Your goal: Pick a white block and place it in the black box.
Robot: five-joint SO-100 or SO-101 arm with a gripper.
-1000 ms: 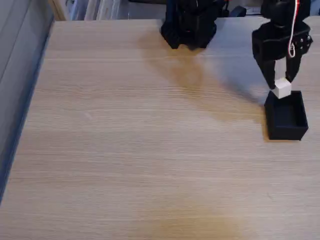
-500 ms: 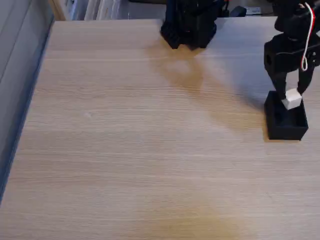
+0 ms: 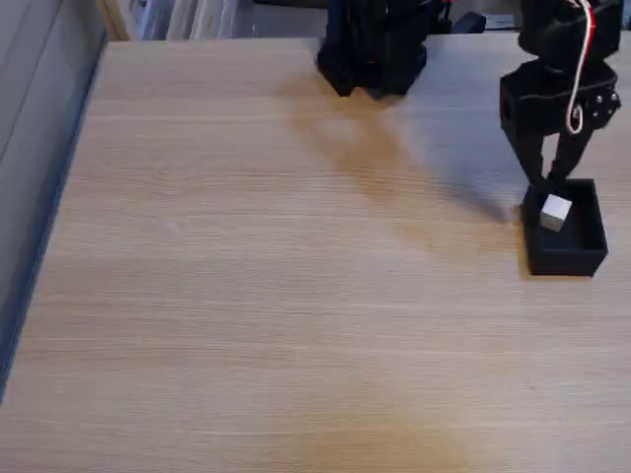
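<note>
- Here, in the fixed view, the gripper [image 3: 552, 179] hangs over the far right of the light wooden desk [image 3: 296, 276], its two black fingers pointing down towards the desk.
- The fingers are nearly shut with hardly a gap between their tips; nothing is held between them, so the gripper is empty.
- The white block [image 3: 556, 212] sits just below the fingertips, apart from them, inside the black box [image 3: 567, 258].
- Within the box the block lies towards the far left corner, the corner nearest the gripper, and it looks slightly turned rather than square to the walls.
- Whether the block rests flat on the box floor cannot be told from this angle.
- The black box stands directly beneath and just nearer the camera than the gripper; the fingertips reach down to about the level of its far rim.
- A red and white cable [image 3: 577, 69] runs down the arm above the gripper and loops beside the wrist.
- The arm's black base [image 3: 375, 49] stands at the far edge of the desk, well to the left of the gripper in this view.
- A soft shadow [image 3: 414, 168] stretches across the desk from the base towards the gripper.
- Far to the left of the gripper, a grey surface [image 3: 30, 148] borders the desk's edge.
</note>
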